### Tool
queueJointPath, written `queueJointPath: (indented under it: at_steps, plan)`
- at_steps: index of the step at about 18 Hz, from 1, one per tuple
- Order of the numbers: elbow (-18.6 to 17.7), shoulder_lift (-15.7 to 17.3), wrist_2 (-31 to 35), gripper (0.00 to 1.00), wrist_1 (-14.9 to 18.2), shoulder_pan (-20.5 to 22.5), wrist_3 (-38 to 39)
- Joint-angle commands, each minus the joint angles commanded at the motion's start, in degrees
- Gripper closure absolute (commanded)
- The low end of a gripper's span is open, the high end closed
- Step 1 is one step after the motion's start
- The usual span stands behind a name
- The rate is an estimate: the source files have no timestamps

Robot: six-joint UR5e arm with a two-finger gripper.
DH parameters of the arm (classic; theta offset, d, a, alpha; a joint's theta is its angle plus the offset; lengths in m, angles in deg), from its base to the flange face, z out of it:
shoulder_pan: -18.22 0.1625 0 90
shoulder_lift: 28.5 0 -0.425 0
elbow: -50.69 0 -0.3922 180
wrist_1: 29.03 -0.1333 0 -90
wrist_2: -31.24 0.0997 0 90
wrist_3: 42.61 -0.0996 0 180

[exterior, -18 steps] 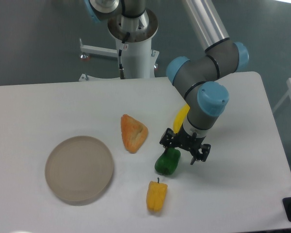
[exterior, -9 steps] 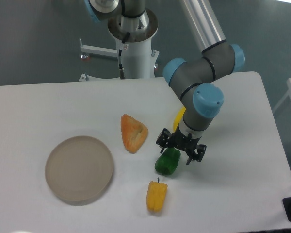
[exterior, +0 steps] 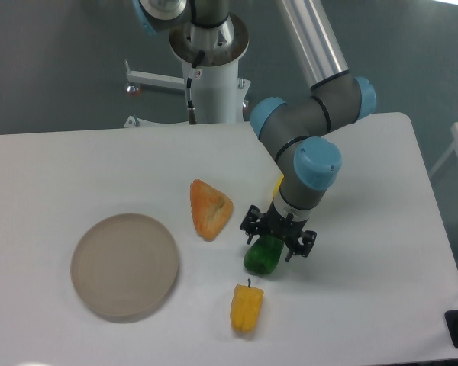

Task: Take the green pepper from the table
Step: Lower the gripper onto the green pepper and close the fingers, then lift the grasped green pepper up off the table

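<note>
The green pepper (exterior: 261, 258) lies on the white table (exterior: 76, 168), glossy dark green, just right of centre. My gripper (exterior: 275, 238) hangs directly over its upper end, fingers spread wide on either side, one finger (exterior: 249, 226) at the left and one (exterior: 304, 245) at the right. The jaws stand open and do not touch the pepper. The gripper body hides the pepper's top edge.
A yellow pepper (exterior: 246, 307) with a stem lies just below the green one. An orange wedge-shaped piece (exterior: 209, 208) lies to its upper left. A yellow banana (exterior: 278, 187) is mostly hidden behind the arm. A round beige plate (exterior: 124, 264) sits at the left.
My gripper has moved left and slightly down, from beside the green pepper's right end to over it. The objects have not moved.
</note>
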Motion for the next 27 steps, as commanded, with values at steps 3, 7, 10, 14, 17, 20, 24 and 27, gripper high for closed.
queueJointPath:
  at_steps: [3, 7, 10, 14, 17, 20, 24, 27]
  plan:
    - [0.17, 0.09, 0.17, 0.76, 0.0, 0.0, 0.0]
    - [1.84, 0.61, 0.61, 0.77, 0.35, 0.09, -0.52]
    - [4.56, 2.28, 3.85, 0.77, 1.05, 0.18, -2.81]
    - [11.32, 3.52, 5.79, 0.76, 9.99, 0.44, -7.01]
    - [13.18, 4.3, 9.13, 0.76, 12.22, 1.75, -13.52]
    - [13.18, 5.44, 10.9, 0.76, 12.57, 3.42, -18.27]
    - [13.18, 5.63, 11.16, 0.76, 12.66, 3.69, -19.77]
    - [13.1, 5.54, 11.25, 0.76, 12.31, 3.52, -19.86]
